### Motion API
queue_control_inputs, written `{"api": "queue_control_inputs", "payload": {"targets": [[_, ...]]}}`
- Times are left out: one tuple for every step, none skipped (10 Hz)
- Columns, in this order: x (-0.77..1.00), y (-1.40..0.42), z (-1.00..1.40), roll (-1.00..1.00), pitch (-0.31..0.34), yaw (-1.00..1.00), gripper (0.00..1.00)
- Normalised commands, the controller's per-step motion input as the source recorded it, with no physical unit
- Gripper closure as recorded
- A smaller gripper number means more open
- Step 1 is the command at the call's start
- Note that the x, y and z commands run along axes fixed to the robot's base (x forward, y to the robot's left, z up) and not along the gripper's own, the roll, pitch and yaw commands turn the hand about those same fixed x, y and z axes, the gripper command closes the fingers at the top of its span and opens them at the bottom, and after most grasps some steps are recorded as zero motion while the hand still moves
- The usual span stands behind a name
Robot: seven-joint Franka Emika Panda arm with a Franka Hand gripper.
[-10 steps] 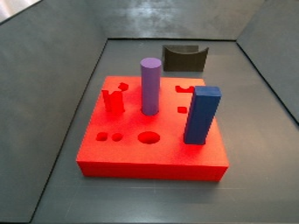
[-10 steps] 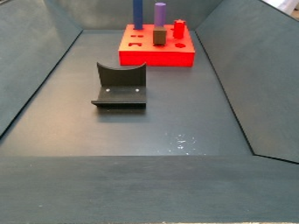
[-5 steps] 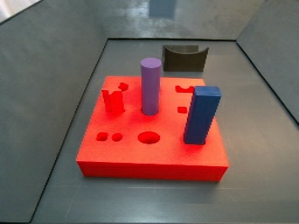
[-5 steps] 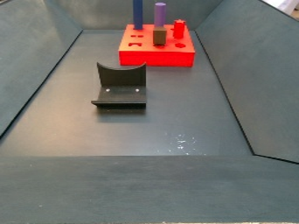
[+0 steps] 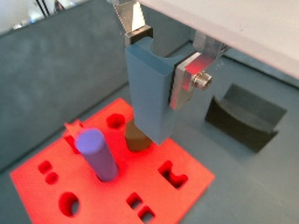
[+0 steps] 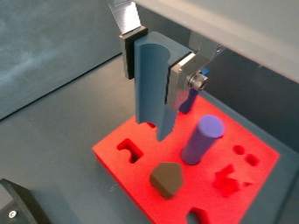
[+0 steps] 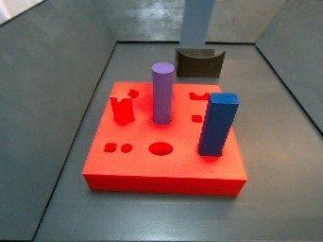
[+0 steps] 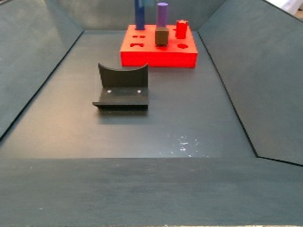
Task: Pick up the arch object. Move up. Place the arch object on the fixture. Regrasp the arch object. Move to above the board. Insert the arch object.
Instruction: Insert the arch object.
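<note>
Clearly, in both wrist views the gripper hangs high above the big bright red square board with its cut-out holes. Its flat silver fingers are closed on the two sides of a dull blue-grey elongated block, the arch object, which hangs upright between them with its lower end pointing down at the board but well apart from it. The same grip shows in a wrist view, where the arch object is pressed by a finger on each side.

Below the fingers, a purple cylinder peg stands upright in the board, and a small brown hexagonal piece sits low in the board near it. A small red upright piece stands beside the purple peg, and a tall royal-blue rectangular block stands at the other side of the board.

The dark, almost black fixture with a U-shaped dip stands on the grey desk, off to the side of the fingers and apart from the board. In a side view only the blue-grey lower part of the held piece shows, at the upper edge, above the fixture.
</note>
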Motion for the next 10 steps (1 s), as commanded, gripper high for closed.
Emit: {"api": "queue_control_inputs", "payload": {"targets": [[0.85,0.0,-0.7,0.03,-0.071,0.0,1.0],[0.74,0.0,-0.63,0.17,-0.083,0.01,1.0],[0.6,0.0,-0.73,0.2,-0.097,0.0,1.0],[0.46,0.0,-0.73,0.19,-0.104,0.0,1.0],[0.31,0.0,-0.72,0.19,-0.113,0.0,1.0],[0.14,0.0,-0.8,0.14,-0.136,0.0,1.0],[0.0,0.03,-0.7,0.08,-0.139,0.0,1.0],[-0.19,0.13,-0.51,0.0,-0.124,0.0,1.0],[-0.34,0.23,-0.29,-0.06,-0.107,0.0,1.0],[-0.39,0.18,-0.13,-0.07,-0.12,0.0,1.0]]}}
